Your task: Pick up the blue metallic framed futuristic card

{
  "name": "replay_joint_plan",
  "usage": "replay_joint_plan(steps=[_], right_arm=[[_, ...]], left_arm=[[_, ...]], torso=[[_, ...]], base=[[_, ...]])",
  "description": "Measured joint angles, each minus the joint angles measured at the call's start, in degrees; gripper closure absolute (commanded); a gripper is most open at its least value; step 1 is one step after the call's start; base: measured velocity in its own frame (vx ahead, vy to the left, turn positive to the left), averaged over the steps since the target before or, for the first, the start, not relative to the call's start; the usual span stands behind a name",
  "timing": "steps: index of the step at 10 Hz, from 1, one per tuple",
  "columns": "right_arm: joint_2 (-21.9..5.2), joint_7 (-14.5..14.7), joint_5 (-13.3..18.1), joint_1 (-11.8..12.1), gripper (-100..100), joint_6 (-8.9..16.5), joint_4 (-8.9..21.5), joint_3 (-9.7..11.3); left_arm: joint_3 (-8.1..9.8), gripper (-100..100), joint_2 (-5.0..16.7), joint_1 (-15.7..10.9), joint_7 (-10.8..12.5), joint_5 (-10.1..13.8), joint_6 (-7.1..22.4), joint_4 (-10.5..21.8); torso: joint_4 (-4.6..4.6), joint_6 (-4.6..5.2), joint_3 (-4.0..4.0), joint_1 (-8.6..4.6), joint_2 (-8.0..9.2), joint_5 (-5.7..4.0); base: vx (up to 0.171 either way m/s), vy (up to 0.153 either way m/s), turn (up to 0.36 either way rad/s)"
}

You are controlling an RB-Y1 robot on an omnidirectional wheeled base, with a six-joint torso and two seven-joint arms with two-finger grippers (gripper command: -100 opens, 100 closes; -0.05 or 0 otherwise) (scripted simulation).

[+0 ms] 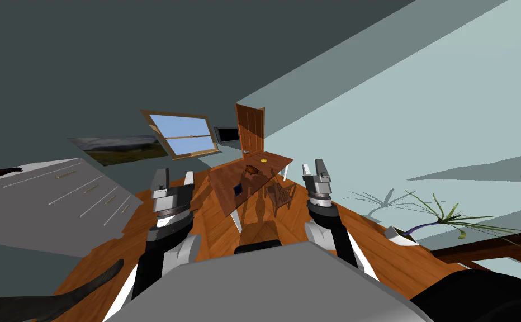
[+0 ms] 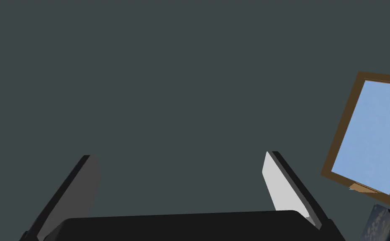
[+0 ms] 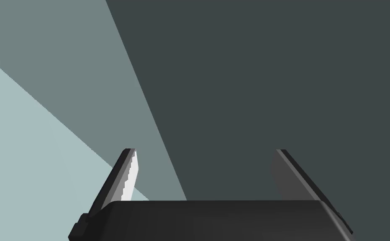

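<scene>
The dark blue card point(image 1: 238, 189) lies flat on the wooden desk point(image 1: 223, 187), toward its near end, ahead of and well apart from both arms. The left jaws and right jaws stand wide and empty; the card lies between them, perhaps slightly nearer the left

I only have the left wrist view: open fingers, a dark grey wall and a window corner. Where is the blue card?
Observer: The head view shows the blue card on a brown wooden table ahead of you, toward the table's nearer end and beyond both grippers.
Operator: Is the right gripper free to go for it?
Observer: Yes. The right gripper has its fingers open with nothing between them.
</scene>
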Motion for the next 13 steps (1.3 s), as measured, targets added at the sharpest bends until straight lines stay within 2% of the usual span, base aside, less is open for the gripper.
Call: replay_joint_plan(steps=[2,5,8,9,13], right_arm=[[0.0,0.0,0.0,0.0,0,0.0,0.0,0.0],[0.0,0.0,0.0,0.0,0,0.0,0.0,0.0],[0.0,0.0,0.0,0.0,0,0.0,0.0,0.0],[0.0,0.0,0.0,0.0,0,0.0,0.0,0.0],[0.0,0.0,0.0,0.0,0,0.0,0.0,0.0]], left_arm=[[-0.22,-100,2.7,-0.3,-0.9,0.3,-0.2,1.5],[-0.95,-100,7.0,-1.5,-3.9,1.0,-0.8,5.6],[-1.62,-100,9.4,-2.7,-6.9,1.8,-1.7,10.3],[-1.84,-100,10.0,-2.1,-7.7,2.0,-2.3,11.3],[-2.97,-100,11.8,-3.6,-11.7,2.7,-3.9,17.5]], torso=[[0.00,0.01,0.00,0.07,0.00,0.01],[0.00,0.01,0.00,0.15,0.00,0.04],[0.00,0.02,0.00,0.13,0.01,0.03],[0.00,-0.02,0.01,0.13,0.02,0.03],[0.00,-0.01,0.00,0.09,0.00,0.02]], base=[[-0.003,0.018,-0.093],[-0.003,0.030,-0.091],[-0.006,0.027,-0.120],[-0.012,0.025,-0.094],[-0.007,0.022,-0.110]])
